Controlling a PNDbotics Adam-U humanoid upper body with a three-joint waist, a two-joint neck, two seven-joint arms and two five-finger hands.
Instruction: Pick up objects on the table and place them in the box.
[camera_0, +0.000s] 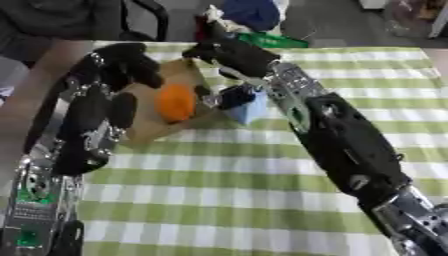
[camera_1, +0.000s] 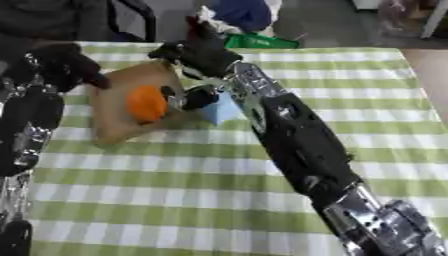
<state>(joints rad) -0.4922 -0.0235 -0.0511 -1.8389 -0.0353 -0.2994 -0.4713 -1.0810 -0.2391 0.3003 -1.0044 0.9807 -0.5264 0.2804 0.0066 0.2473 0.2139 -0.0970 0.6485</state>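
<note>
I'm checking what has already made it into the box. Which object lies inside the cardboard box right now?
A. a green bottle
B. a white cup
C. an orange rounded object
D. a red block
C: an orange rounded object lies inside the open cardboard box, while the light blue block sits just outside its right edge, under the right robot hand.

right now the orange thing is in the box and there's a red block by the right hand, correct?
Not quite: the block by the right hand is light blue, not red, as the left eye view shows. The orange thing does lie in the box.
</note>
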